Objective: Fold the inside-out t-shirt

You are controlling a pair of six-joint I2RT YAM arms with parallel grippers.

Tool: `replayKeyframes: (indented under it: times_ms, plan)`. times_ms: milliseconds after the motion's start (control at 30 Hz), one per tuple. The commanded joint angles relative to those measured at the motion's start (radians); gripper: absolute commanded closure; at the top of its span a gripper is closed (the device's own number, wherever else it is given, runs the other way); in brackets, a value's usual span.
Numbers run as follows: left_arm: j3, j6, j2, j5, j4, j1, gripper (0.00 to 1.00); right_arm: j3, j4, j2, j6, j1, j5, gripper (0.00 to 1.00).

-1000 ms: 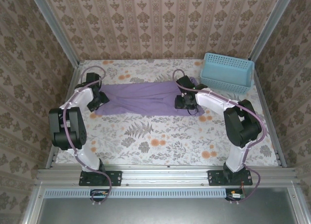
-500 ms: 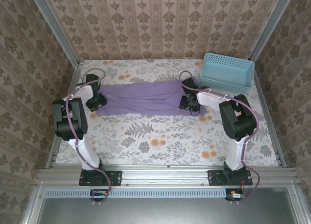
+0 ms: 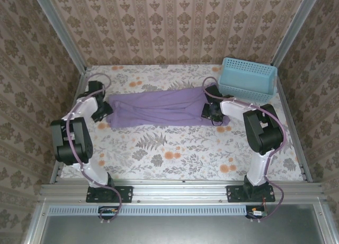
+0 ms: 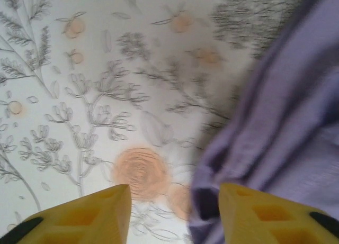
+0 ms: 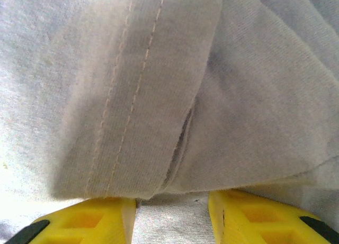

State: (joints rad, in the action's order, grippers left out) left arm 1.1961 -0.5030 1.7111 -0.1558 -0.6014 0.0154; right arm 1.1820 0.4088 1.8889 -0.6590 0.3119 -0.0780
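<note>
**Item 1, shirt** (image 3: pixel 159 107). Lavender cloth, laid as 1 long creased band across the far half of the table (image 3: pixel 175 154), running left to right. Its right end lay near the basket (image 3: pixel 248 80), which stood in the far right corner. No lettering was to be seen on the face turned up.

**Item 2, left gripper** (image 3: pixel 100 110). It stood low at the shirt's left end. In the wrist view (image 4: pixel 175 215) the 2 fingers stood apart with bare table between them, and the cloth edge (image 4: pixel 204 199) lay just inside the right finger. State: released, nothing grasped.

**Item 3, right gripper** (image 3: pixel 212 113). It stood on the shirt's right end. In the wrist view (image 5: pixel 172 220) the 2 fingers stood apart, with flat cloth visible through the gap. A stitched hem (image 5: pixel 132 96) lay folded just ahead of the tips. State: released, so far as that view showed.

**Change noted over the last second.** The right gripper had moved toward the table's right edge, and the shirt's right end had gone with it, closer to the basket. The left end had drawn out from under the left gripper. That gripper then stood at the very edge of the cloth rather than over it.

**Bearing on the task (judgement).** The band appeared to have been pulled straighter along its length, which is preparation only. No tidy fold was yet made. With both grippers released at the ends, a fresh hold on each end seemed the likely requirement.
</note>
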Motion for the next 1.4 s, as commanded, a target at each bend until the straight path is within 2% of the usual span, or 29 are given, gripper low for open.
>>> replayKeyframes:
  times_ms: [0,200,400,533,700,1000,1067,1133,1167,1233,1367]
  plan:
    - [0.138,0.073,0.069,-0.044,-0.04,-0.096,0.4,-0.03,0.064,-0.016,0.003,-0.006,-0.046,0.56]
    - [0.35,0.052,0.292,-0.15,-0.151,-0.126,0.35,-0.027,0.071,-0.014,0.004,-0.01,-0.054,0.56]
    - [0.474,0.057,0.424,-0.162,-0.225,-0.128,0.38,-0.04,0.079,-0.023,0.003,-0.035,-0.066,0.57]
    - [0.45,0.044,0.421,-0.136,-0.212,-0.11,0.57,-0.047,0.079,-0.022,0.005,-0.049,-0.066,0.58]
    - [0.358,0.036,0.334,-0.07,-0.145,-0.061,0.74,-0.036,0.091,-0.014,0.006,-0.05,-0.064,0.61]
    - [0.211,0.057,0.192,0.122,0.005,0.044,0.9,-0.028,0.097,-0.01,-0.004,-0.05,-0.071,0.63]
    - [0.205,0.065,0.175,0.138,0.015,0.039,0.89,-0.028,0.097,-0.01,-0.004,-0.051,-0.071,0.63]
    - [0.2,0.064,0.161,0.154,0.014,0.018,0.73,-0.029,0.097,-0.009,-0.002,-0.051,-0.071,0.63]
    - [0.201,0.063,0.157,0.158,0.013,0.007,0.68,-0.03,0.097,-0.009,-0.001,-0.05,-0.07,0.63]
    - [0.21,0.062,0.159,0.165,0.006,-0.021,0.61,-0.03,0.097,-0.009,0.001,-0.05,-0.069,0.63]
    - [0.279,0.048,0.218,0.121,-0.069,-0.068,0.52,-0.031,0.095,-0.011,0.001,-0.051,-0.069,0.63]
